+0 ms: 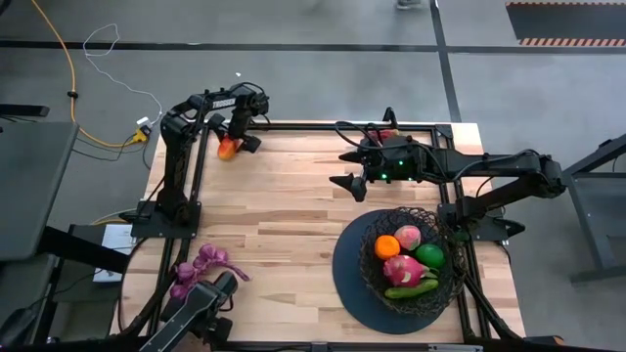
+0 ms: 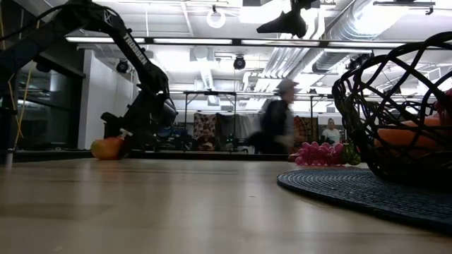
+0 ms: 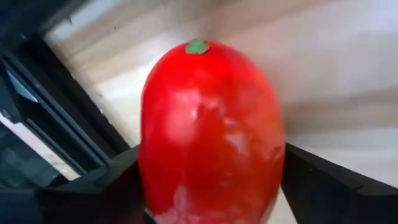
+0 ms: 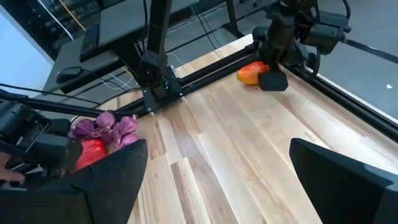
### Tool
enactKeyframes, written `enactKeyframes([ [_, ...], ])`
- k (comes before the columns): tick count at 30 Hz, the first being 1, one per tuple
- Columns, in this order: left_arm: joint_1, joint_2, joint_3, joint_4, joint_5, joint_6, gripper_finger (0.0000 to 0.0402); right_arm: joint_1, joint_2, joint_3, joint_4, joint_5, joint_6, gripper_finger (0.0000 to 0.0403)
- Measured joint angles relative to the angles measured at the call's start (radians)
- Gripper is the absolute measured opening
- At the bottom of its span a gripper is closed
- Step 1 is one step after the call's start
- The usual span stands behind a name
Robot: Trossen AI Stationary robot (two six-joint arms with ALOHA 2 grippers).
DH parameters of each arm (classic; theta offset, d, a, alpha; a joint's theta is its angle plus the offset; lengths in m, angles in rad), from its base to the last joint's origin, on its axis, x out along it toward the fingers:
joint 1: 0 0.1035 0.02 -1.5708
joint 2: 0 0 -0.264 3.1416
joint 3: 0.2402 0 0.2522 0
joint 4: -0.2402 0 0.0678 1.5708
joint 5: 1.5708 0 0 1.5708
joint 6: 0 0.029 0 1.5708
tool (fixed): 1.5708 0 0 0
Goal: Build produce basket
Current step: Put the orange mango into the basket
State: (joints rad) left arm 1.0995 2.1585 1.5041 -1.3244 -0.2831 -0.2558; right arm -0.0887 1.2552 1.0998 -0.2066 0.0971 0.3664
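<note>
A red-and-orange toy fruit point(image 3: 211, 118) with a small green stem spot lies on the wooden table at its far left corner point(image 1: 227, 149). My left gripper point(image 3: 211, 186) reaches down over it, one finger on each side of the fruit. My right gripper point(image 1: 344, 168) hangs open above the table's middle, holding nothing. The black wire basket point(image 1: 377, 223) stands on its dark round disc point(image 1: 347, 279) at the near right. It holds an orange point(image 1: 387, 245), a peach, a green ball, a pink dragon fruit point(image 1: 399, 268) and a cucumber. My left gripper comes at the fruit slanting down from above, with its two fingers point(image 3: 118, 180) level with the fruit's two broad sides point(image 3: 152, 168). The fruit lies on the table. I cannot tell whether the fingers touch it.
A bunch of purple onions and a red pepper point(image 4: 92, 152) lie at the near left, beside a dark device point(image 1: 201, 305). Black frame rails point(image 1: 293, 126) run along the table's edges, one close to the fruit. Bare wood lies between the fruit and the basket. People show in the room behind.
</note>
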Motion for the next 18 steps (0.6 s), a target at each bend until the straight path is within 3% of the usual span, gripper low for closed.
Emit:
enactKeyframes([
  [8, -0.001, -0.033, 0.003, -0.050, 0.060, 0.032, 0.0218, 0.000, 0.000, 0.000, 0.000, 0.000, 0.000, 0.0381],
  [18, -0.002, -0.204, 0.089, 0.021, 0.147, 0.025, 0.0234, 0.000, 0.000, 0.000, 0.001, 0.001, -0.006, 0.0381],
])
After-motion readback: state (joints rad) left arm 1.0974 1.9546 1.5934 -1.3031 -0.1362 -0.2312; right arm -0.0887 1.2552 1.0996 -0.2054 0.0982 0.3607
